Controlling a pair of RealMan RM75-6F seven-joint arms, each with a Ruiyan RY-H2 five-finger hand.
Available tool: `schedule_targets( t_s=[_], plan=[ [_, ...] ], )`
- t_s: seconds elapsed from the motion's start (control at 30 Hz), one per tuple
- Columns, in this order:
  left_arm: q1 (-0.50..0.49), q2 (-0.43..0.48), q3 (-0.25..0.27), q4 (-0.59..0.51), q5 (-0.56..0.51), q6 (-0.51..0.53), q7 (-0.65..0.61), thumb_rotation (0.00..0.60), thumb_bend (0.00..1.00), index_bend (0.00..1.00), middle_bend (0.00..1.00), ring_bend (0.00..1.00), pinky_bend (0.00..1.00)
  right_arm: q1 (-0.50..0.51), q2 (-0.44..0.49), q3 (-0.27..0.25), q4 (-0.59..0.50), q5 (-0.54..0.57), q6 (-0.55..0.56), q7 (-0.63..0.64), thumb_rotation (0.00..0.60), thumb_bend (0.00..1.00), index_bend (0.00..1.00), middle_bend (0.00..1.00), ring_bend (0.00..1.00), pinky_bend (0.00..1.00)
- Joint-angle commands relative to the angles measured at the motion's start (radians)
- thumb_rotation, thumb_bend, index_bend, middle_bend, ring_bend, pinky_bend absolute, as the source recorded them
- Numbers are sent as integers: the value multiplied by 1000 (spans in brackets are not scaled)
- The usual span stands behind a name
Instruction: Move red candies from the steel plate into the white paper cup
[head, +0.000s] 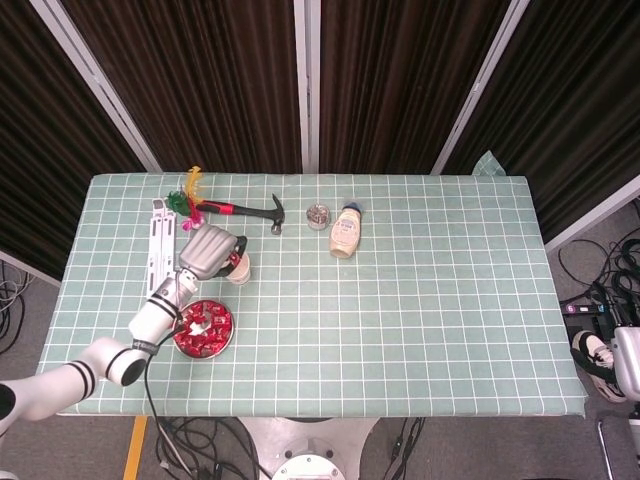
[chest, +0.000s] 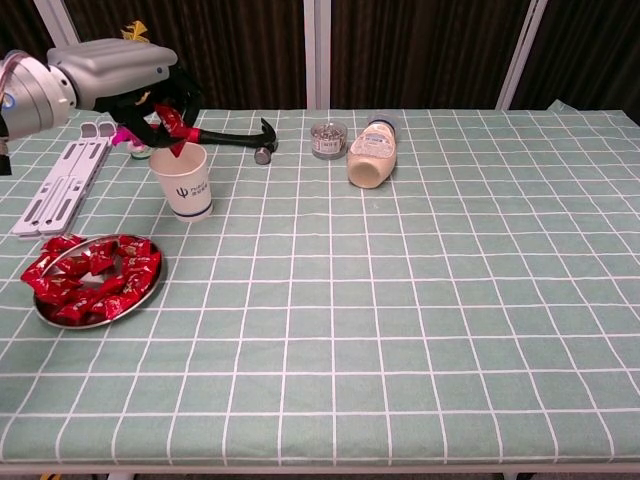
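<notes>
- A white folding stand (chest: 58, 185) lies flat at the far left of the table, running from near to far.
- The steel plate (chest: 146, 295) sits near the left front of the green checked tablecloth (chest: 400, 300); it holds a heap of red candies (chest: 88, 280) in shiny wrappers.
- A feathered shuttlecock (head: 184, 203) stands at the far left, just beside the handle end of the hammer.
- The left hand (chest: 125, 78) hangs above the white paper cup (chest: 184, 184), its fingers closed on one red candy (chest: 172, 124) whose lower tip hangs just over the cup's open mouth.
- The cup stands upright, just beyond the plate and to its right, apart from it.
- A hammer (chest: 225, 137) with a red and black handle lies along the far side, its head pointing right.
- A small round tin (chest: 327, 139) stands right of the hammer head.
- A pale bottle (chest: 371, 154) lies on its side just right of the tin, cap toward the far edge.
- The right hand shows only partly, at the lower right edge of the head view, off the table.
</notes>
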Motion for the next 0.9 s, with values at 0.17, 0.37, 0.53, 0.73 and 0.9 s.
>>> schedule_targets(
  t_s=[0.17,0.37,0.53,0.73,0.9],
  plan=[
    [-9,-11,13,0,-25,-18,15,600,477,559,668,812,1000,-2,0,2,-1,7,1,-5,600,101,59,214,80,243],
    [-9,3,25,-29,-34,-17,39,600,477,477,559,792,1000,-2,0,3,-4,5,3,-9,600,101,60,214,80,245],
    [-7,14,33,-49,-37,-10,60,600,477,449,534,791,1000,-5,1,3,-7,6,6,-12,600,101,60,215,80,250],
    [13,55,39,-106,-36,36,98,600,475,429,522,789,1000,-1,0,4,-8,2,5,-11,600,101,59,215,79,250],
    [111,138,57,-197,-18,178,64,600,474,425,519,789,1000,5,4,8,-7,-1,0,-9,600,101,59,215,80,253]
  ],
)
